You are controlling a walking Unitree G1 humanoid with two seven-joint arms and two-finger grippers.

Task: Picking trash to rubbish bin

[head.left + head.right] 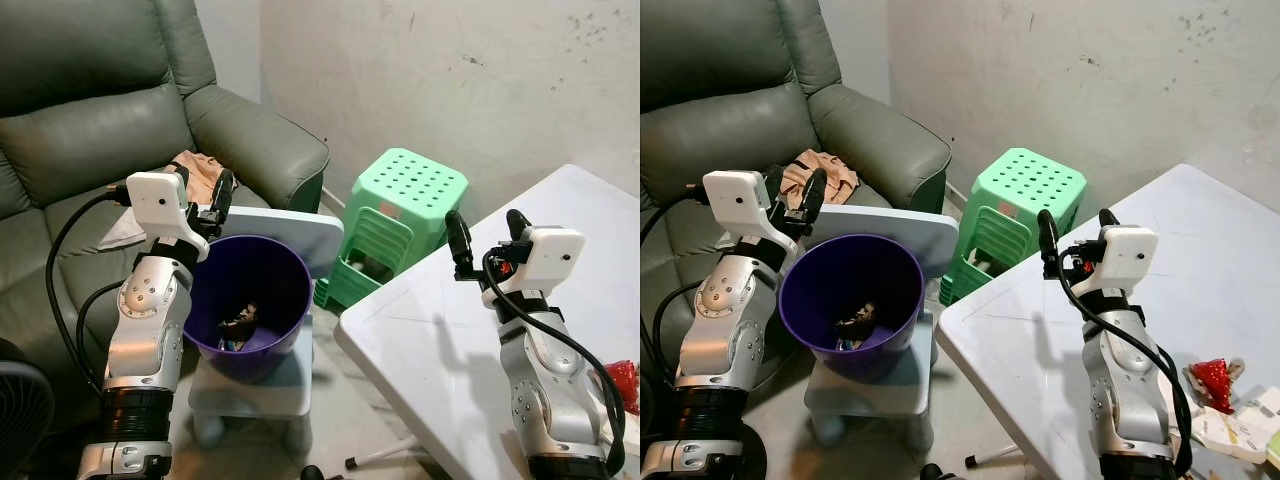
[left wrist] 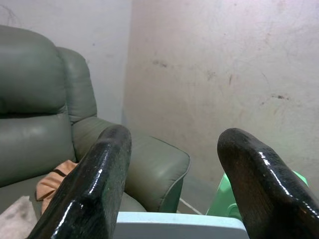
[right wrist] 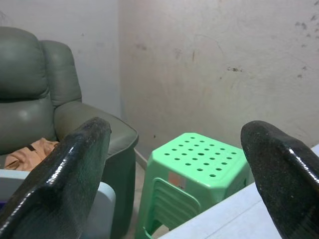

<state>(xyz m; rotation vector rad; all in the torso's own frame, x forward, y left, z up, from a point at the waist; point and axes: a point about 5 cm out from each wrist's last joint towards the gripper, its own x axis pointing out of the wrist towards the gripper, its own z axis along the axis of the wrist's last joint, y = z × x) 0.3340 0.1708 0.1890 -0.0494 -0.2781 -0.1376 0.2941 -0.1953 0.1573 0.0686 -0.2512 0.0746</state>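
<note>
A purple rubbish bin (image 1: 262, 290) stands on a small pale stool (image 1: 262, 388) in front of the sofa, with some dark trash (image 1: 238, 325) at its bottom. My left gripper (image 1: 203, 186) is raised just above the bin's far-left rim, open and empty. Over the near-left part of the white table (image 1: 440, 340), my right gripper (image 1: 487, 228) is also held up, open with nothing in it. A red wrapper (image 1: 1213, 378) and white packets (image 1: 1240, 428) lie at the table's near right edge, behind my right arm.
A stack of green plastic stools (image 1: 403, 208) stands by the wall between bin and table. A pale blue panel (image 1: 305, 232) leans behind the bin. The grey sofa (image 1: 90, 120) holds an orange cloth (image 1: 200, 168). A fan (image 1: 20, 415) sits at lower left.
</note>
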